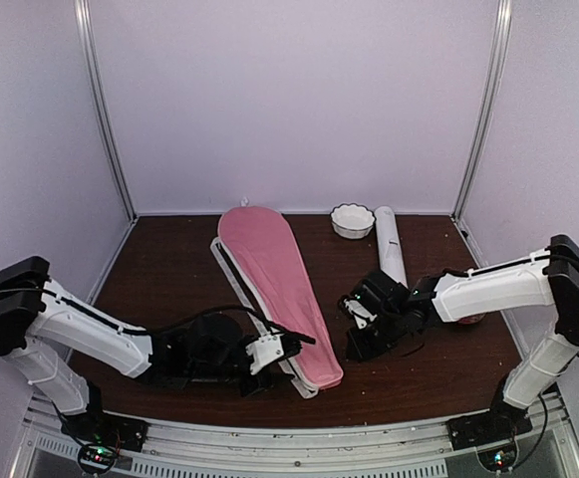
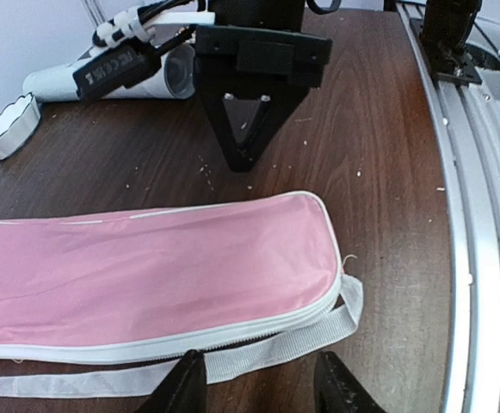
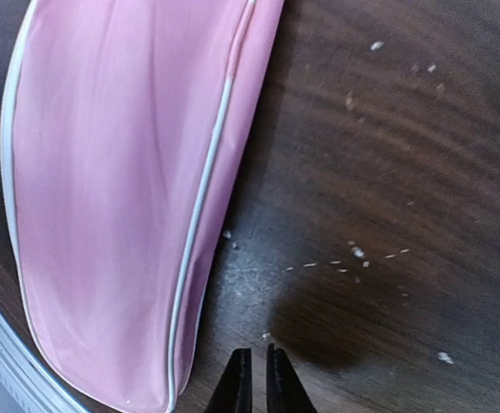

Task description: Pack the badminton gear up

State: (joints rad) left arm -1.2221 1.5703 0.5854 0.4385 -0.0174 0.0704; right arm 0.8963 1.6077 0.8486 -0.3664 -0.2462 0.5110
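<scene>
The long pink cover (image 1: pixel 274 284) with white piping lies flat on the dark table, running from the back to the front middle; it also shows in the left wrist view (image 2: pixel 146 267) and the right wrist view (image 3: pixel 120 189). My left gripper (image 1: pixel 289 349) is open at the cover's near end, and its fingertips (image 2: pixel 185 387) hover by the white strap (image 2: pixel 284 344) beside the zip. My right gripper (image 1: pixel 357 344) is shut and empty, low over bare table just right of the cover (image 3: pixel 256 383). The white tube (image 1: pixel 389 244) lies at the back right. Rackets and shuttlecocks are out of view.
A small white scalloped bowl (image 1: pixel 353 220) stands at the back next to the tube, and also shows in the left wrist view (image 2: pixel 9 127). White crumbs dot the table (image 3: pixel 353 254). The metal rail (image 1: pixel 289 438) runs along the front edge. Walls enclose three sides.
</scene>
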